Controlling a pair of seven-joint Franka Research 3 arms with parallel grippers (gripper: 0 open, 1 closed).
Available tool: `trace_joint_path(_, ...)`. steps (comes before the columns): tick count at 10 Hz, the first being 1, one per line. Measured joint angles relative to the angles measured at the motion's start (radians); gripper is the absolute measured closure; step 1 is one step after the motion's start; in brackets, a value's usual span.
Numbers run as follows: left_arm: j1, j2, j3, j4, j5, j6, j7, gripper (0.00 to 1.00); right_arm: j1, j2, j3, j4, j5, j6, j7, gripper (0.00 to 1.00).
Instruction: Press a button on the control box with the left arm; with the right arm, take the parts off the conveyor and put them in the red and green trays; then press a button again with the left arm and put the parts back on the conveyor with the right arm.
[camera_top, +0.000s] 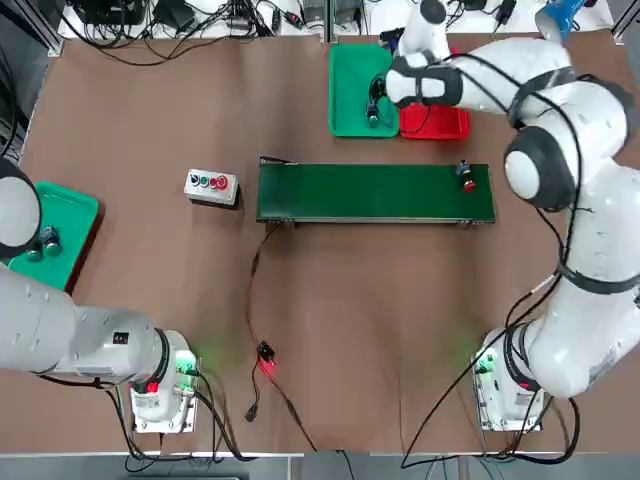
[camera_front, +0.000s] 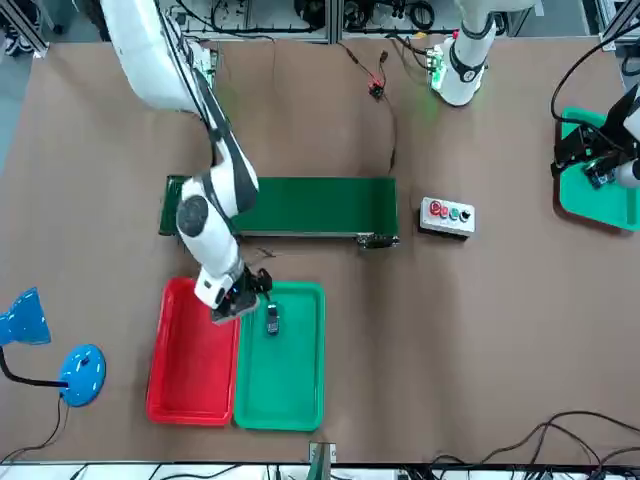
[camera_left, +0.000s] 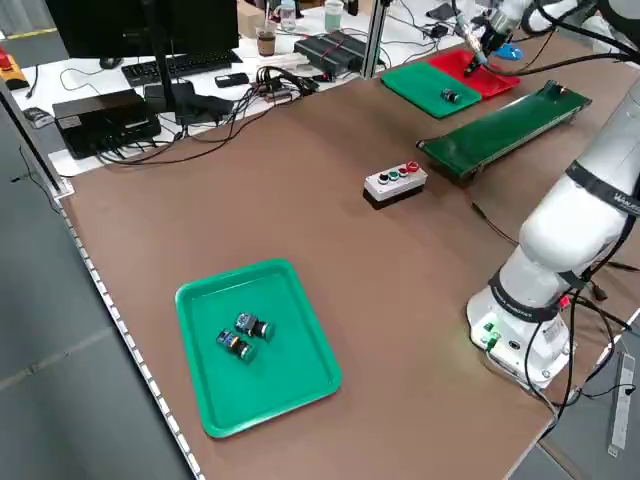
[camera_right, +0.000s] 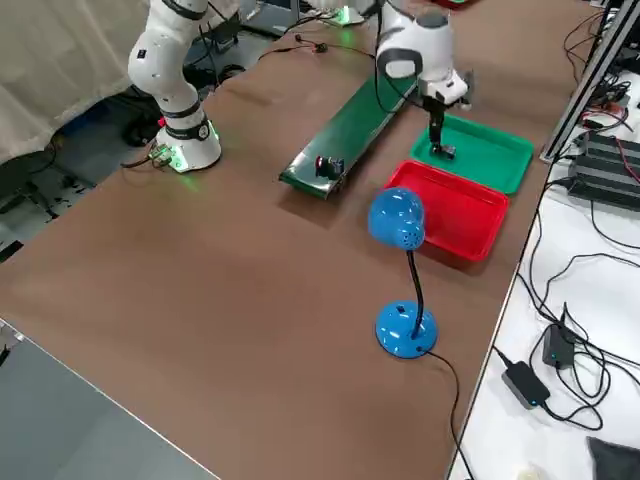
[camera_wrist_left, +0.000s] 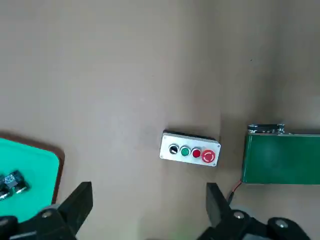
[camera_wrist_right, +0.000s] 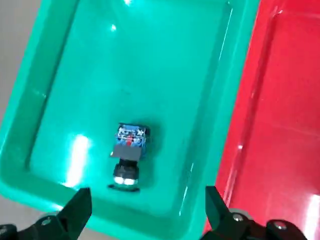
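Note:
My right gripper (camera_wrist_right: 147, 220) hangs open just above the far green tray (camera_top: 350, 60), with nothing between its fingers. Below it a small part with a blue body and a dark cap (camera_wrist_right: 129, 150) lies in that tray, loose. The red tray (camera_top: 440, 124) beside it shows no part inside. A red-capped part (camera_top: 467, 179) sits at the right end of the dark green conveyor (camera_top: 375, 192). The grey control box (camera_top: 212, 185) with its four buttons stands off the belt's left end. My left gripper (camera_wrist_left: 147, 210) is open, held well back from the box over the table's left side.
A second green tray (camera_left: 290, 380) at the left table edge holds two small parts (camera_left: 243, 335). A blue desk lamp (camera_right: 400, 225) stands beyond the red tray. A cable with a lit red plug (camera_top: 266, 357) runs from the conveyor toward the arm bases.

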Motion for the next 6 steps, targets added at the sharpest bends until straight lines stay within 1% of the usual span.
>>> trace_joint_path(2,0.000,0.000,0.001,0.000,0.000,0.000,0.000,0.00,0.007,0.033,0.000,0.023,0.055,0.031,0.055,0.00)
trace_joint_path(4,0.000,0.000,0.002,0.000,0.000,0.000,0.000,0.00,0.019,0.061,0.000,0.034,0.059,0.080,0.125,0.00)
trace_joint_path(6,0.000,0.000,0.002,0.000,0.000,0.000,0.000,0.00,0.036,0.109,0.001,0.076,0.060,0.091,0.177,0.00)
